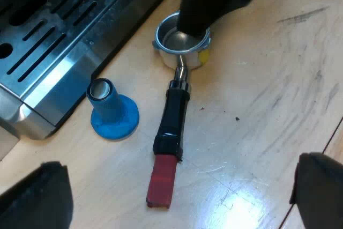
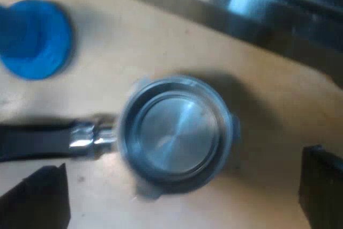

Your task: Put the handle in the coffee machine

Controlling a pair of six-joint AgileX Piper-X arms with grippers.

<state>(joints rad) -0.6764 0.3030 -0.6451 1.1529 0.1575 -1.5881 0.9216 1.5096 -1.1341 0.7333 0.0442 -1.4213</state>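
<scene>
Close below my left hand (image 1: 179,183), whose two fingers are spread wide with nothing in them, lies the red end (image 1: 162,182) of the metal holder (image 1: 181,71). From there its dark handle (image 1: 172,119) runs straight away along the counter (image 1: 257,95) to the round metal cup (image 1: 170,41), which sits just beside the espresso machine (image 1: 59,87). So the holder points long-ways from my left hand to the machine. A blue tamper (image 1: 111,112) stands just beside the handle, near the machine's slotted tray (image 1: 48,30). My right hand (image 2: 179,186) hangs over the cup, fingers wide apart too and holding nothing. I think the left hand is nearer the handle, so it is the better one to pick it up; the right hand is only close to the cup.
</scene>
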